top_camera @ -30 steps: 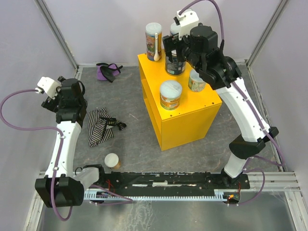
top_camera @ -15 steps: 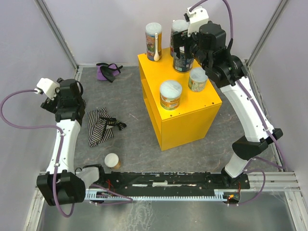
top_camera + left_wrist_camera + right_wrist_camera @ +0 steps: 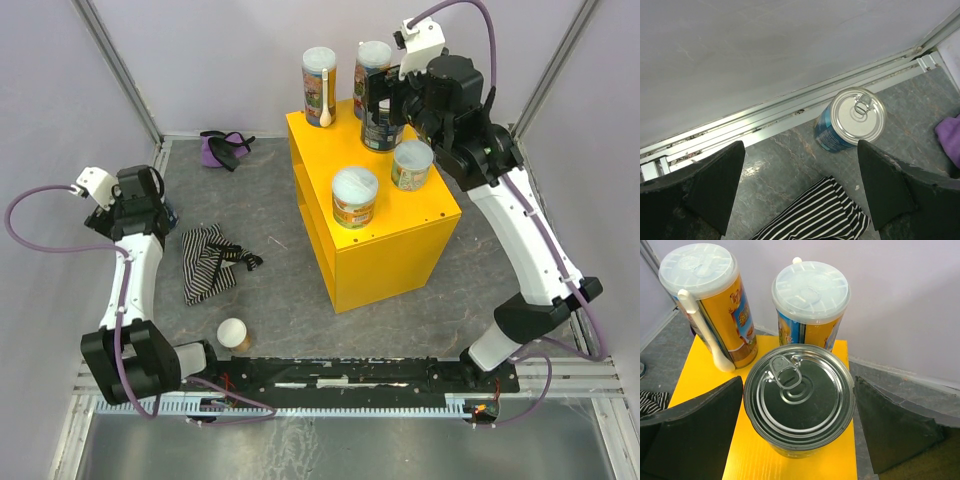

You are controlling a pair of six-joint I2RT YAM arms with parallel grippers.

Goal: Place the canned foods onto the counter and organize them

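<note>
The yellow counter (image 3: pixel 400 235) carries two tall tubes (image 3: pixel 319 85) (image 3: pixel 372 68), two orange tubs (image 3: pixel 355 197) (image 3: pixel 411 165) and a silver-topped tin (image 3: pixel 380 128). My right gripper (image 3: pixel 384 100) is open around that tin (image 3: pixel 800 400), which stands on the counter top; both fingers (image 3: pixel 695 435) are at its sides. A blue-labelled silver-topped tin (image 3: pixel 851 119) stands on the floor by the left wall rail. My left gripper (image 3: pixel 800 165) is open and empty just short of it; it also shows in the top view (image 3: pixel 155 212). A pale-lidded tub (image 3: pixel 233 333) stands on the floor near the front.
A striped black-and-white cloth (image 3: pixel 205 260) lies on the floor right of the left arm, and under the left jaws (image 3: pixel 815 215). A purple cloth (image 3: pixel 222 148) lies at the back left. A white spoon (image 3: pixel 705 332) leans on the left tall tube.
My right gripper pushed the silver-topped tin back and to the right on the counter, next to the right tall tube. My left wrist swung toward the left wall.
</note>
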